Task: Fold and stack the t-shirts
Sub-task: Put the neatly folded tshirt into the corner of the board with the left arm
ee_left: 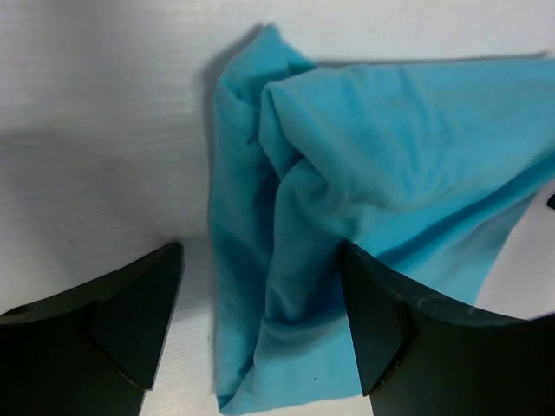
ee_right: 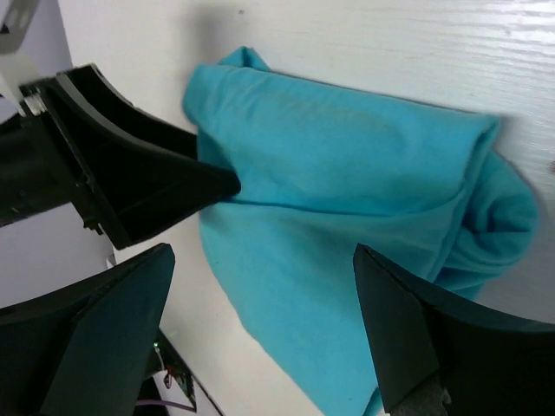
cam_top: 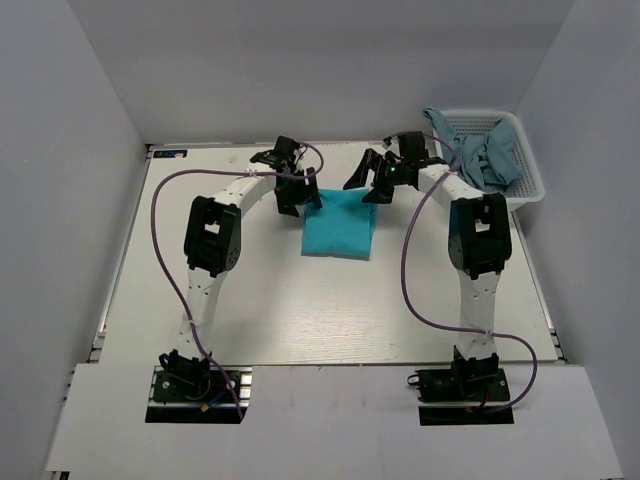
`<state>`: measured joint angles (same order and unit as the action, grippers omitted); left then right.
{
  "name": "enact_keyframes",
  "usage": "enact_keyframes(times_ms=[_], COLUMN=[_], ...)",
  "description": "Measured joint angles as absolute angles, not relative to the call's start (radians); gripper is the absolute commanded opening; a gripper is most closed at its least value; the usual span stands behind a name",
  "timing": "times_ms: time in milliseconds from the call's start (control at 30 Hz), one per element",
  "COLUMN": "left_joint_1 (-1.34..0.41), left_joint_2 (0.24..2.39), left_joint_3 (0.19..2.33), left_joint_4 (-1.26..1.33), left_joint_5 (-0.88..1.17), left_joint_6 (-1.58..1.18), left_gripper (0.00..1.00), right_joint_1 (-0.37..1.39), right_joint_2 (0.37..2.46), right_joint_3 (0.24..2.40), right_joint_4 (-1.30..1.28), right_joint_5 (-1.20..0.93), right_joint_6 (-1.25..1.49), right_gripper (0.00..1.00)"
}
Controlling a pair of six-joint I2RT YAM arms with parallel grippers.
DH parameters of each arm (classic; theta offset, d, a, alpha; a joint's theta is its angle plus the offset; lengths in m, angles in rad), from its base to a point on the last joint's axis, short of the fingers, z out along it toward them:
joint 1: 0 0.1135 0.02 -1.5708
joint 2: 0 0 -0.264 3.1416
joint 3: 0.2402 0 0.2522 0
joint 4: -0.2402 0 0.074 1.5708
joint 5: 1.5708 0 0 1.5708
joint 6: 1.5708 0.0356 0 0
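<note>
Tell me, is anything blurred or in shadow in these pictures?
Top external view: even light, no glare on the table. Left wrist view: the left fingers look soft-edged; a shadow lies beside the turquoise t-shirt. Right wrist view: t-shirt and table grain are fairly crisp, the right fingers black.

Both arms outstretched, elbows high, left gripper [cam_top: 298, 200] and right gripper [cam_top: 372, 186] low, jaws apart.

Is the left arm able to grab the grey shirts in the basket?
Probably not easily: the left gripper is at the turquoise shirt, and the right arm stands between it and the basket.
</note>
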<state>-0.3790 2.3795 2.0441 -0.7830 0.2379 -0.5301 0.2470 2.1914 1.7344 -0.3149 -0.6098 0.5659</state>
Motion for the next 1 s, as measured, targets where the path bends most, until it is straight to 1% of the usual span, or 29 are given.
enact_keyframes(times_ms=[33, 133, 267, 300, 333, 400, 500, 567, 700, 733, 800, 833, 900, 933, 967, 1000], left_joint_1=[-0.38, -0.381, -0.381, -0.381, -0.382, -0.382, -0.384, -0.391, -0.415, -0.42, -0.427, -0.431, -0.434, -0.434, -0.434, -0.435], left_joint_2=[2.385, 2.382, 2.364, 2.359, 2.355, 2.351, 2.328, 2.305, 2.276, 2.276, 2.277, 2.278, 2.281, 2.281, 2.281, 2.282], left_joint_3=[2.035, 2.02, 1.984, 1.974, 1.967, 1.953, 1.9, 1.858, 1.801, 1.801, 1.802, 1.802, 1.804, 1.805, 1.806, 1.808], left_joint_4=[-0.785, -0.765, -0.729, -0.72, -0.714, -0.7, -0.663, -0.645, -0.635, -0.642, -0.659, -0.665, -0.674, -0.677, -0.68, -0.685], left_joint_5=[0.239, 0.251, 0.272, 0.276, 0.28, 0.298, 0.331, 0.344, 0.324, 0.31, 0.285, 0.274, 0.261, 0.254, 0.247, 0.239], left_joint_6=[-0.526, -0.516, -0.503, -0.496, -0.492, -0.477, -0.442, -0.419, -0.389, -0.384, -0.384, -0.384, -0.389, -0.392, -0.395, -0.402], left_gripper=[0.84, 0.89, 0.89, 0.86, 0.86, 0.8, 0.78, 0.74, 0.58, 0.5, 0.44, 0.36, 0.31, 0.26, 0.15, 0.1], right_joint_1=[0.246, 0.24, 0.235, 0.234, 0.234, 0.234, 0.234, 0.234, 0.232, 0.23, 0.229, 0.229, 0.229, 0.229, 0.229, 0.227], right_joint_2=[2.199, 2.233, 2.277, 2.28, 2.283, 2.283, 2.283, 2.282, 2.247, 2.226, 2.172, 2.135, 2.048, 2.004, 1.949, 1.896], right_joint_3=[1.725, 1.697, 1.704, 1.711, 1.715, 1.718, 1.721, 1.721, 1.679, 1.66, 1.633, 1.617, 1.586, 1.568, 1.546, 1.526], right_joint_4=[-0.307, -0.287, -0.279, -0.281, -0.28, -0.281, -0.282, -0.28, -0.229, -0.218, -0.205, -0.198, -0.179, -0.167, -0.156, -0.149], right_joint_5=[-0.607, -0.587, -0.593, -0.59, -0.588, -0.583, -0.582, -0.592, -0.644, -0.664, -0.694, -0.709, -0.729, -0.736, -0.743, -0.749], right_joint_6=[0.572, 0.597, 0.63, 0.632, 0.634, 0.64, 0.64, 0.639, 0.653, 0.658, 0.668, 0.672, 0.675, 0.675, 0.675, 0.675], right_gripper=[0.9, 0.9, 0.9, 0.9, 0.9, 0.9, 0.9, 0.9, 0.9, 0.9, 0.9, 0.9, 0.9, 0.9, 0.9, 0.9])
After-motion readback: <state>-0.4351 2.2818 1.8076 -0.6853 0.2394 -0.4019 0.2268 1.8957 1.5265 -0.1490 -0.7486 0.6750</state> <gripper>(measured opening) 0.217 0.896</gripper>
